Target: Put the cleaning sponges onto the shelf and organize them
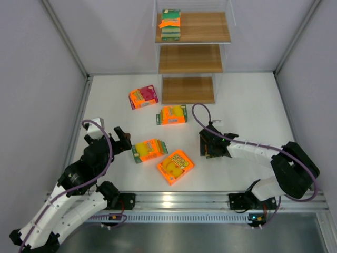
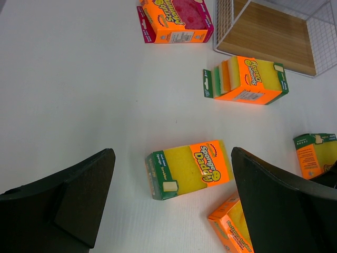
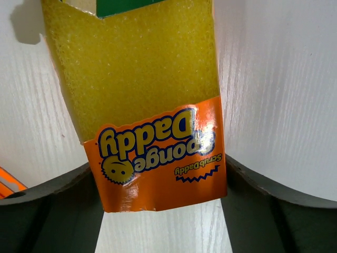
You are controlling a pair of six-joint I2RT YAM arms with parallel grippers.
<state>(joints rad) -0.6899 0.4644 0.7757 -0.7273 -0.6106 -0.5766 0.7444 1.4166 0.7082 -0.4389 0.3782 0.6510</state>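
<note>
Closest up, in the right wrist view, a yellow sponge pack (image 3: 142,79) sits between the fingers of my right gripper (image 3: 158,176). The jaws press on both its long sides, pinching it at the orange label end. Seen from above, that gripper is low over the table (image 1: 253,105), right of centre and well apart from the shelf (image 1: 205,26) at the far edge.

My left gripper (image 2: 172,152) is spread wide and holds nothing. It hangs high and to the left of a second pack (image 2: 189,169) that lies flat on the table, untouched.

Step, as I judge it: lift the pinched pack and carry it far to the shelf.
- Squeeze only enough (foam gives and the wrap is slick, so it could slide or buckle).
- Raise it off the table before travelling, and keep it level.
- Come in from the near side to miss the thin white frame.
- Set it snug beside the stack (image 1: 170,25) at the left of the top board, edges parallel.

Materials: coarse porous yellow foam, a green band, a glossy printed sleeve. The packs are small rectangular blocks. A pink-red pack (image 1: 144,97), an orange pack (image 1: 172,114) and a flat orange pack (image 1: 175,166) lie loose on the matte white table. The shelf boards are brown wood grain, flat and hard.
</note>
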